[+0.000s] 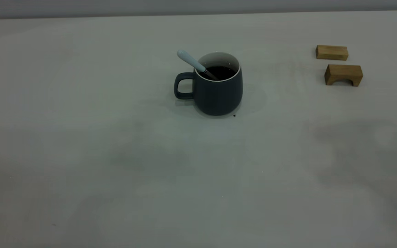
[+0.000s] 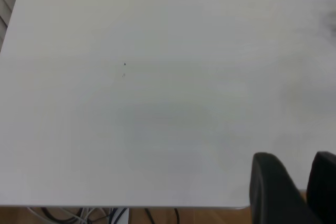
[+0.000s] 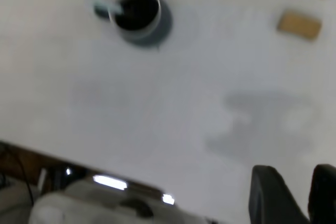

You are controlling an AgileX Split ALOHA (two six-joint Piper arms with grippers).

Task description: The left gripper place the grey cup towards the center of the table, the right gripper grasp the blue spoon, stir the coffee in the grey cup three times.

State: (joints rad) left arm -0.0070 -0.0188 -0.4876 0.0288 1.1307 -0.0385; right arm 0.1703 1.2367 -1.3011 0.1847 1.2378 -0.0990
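The grey cup (image 1: 219, 96) stands upright near the middle of the table (image 1: 115, 165), its handle pointing to the exterior view's left. Dark coffee (image 1: 221, 71) fills it. The blue spoon (image 1: 190, 60) leans in the cup, with its pale handle sticking out over the rim above the cup's handle. Neither arm shows in the exterior view. My left gripper (image 2: 294, 156) hangs over bare table near an edge, a narrow gap between its fingers, holding nothing. My right gripper (image 3: 294, 169) is far from the cup (image 3: 152, 27), also narrowly open and empty.
Two small wooden blocks lie at the far right: a flat one (image 1: 332, 52) and an arch-shaped one (image 1: 343, 74). The table edge (image 2: 126, 205) runs close under my left gripper, with cables below it. A tiny dark speck (image 1: 234, 115) sits by the cup's base.
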